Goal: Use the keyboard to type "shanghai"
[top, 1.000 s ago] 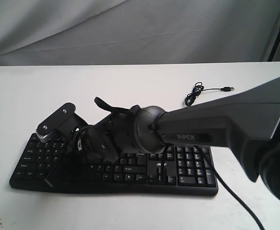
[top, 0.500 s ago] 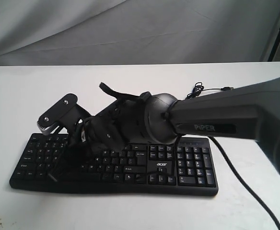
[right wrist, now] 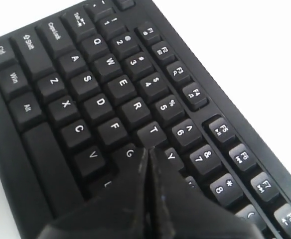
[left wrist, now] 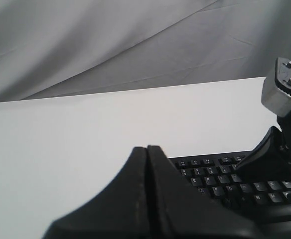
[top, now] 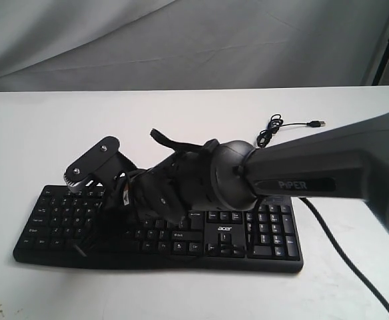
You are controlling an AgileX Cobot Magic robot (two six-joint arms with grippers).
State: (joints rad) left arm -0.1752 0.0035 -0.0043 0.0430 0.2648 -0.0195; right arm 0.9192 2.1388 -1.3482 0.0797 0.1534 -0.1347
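Observation:
The black keyboard [top: 261,233] lies along the front of the white table, its small white logo beside the number pad. My right arm reaches across it from the right. The right gripper [top: 111,217] is shut and empty, low over the middle letter keys. In the right wrist view its tips [right wrist: 148,149] sit where the T, G and Y keys of the keyboard [right wrist: 85,84] meet; the keys beneath are hidden, and contact cannot be told. The left gripper [left wrist: 147,148] is shut and empty over bare table beside the keyboard [left wrist: 210,179]. It does not show in the exterior view.
The thin USB cable [top: 271,130] lies coiled behind the keyboard, its plug [top: 318,124] loose on the table. Another black cable [top: 341,267] trails off the front right. A grey cloth [top: 181,40] hangs behind. The right wrist's camera bracket [top: 91,163] stands above the keys.
The right gripper has lifted from the keyboard's left letter keys and shifted rightward toward the middle of the letter block. The keyboard has stayed put.

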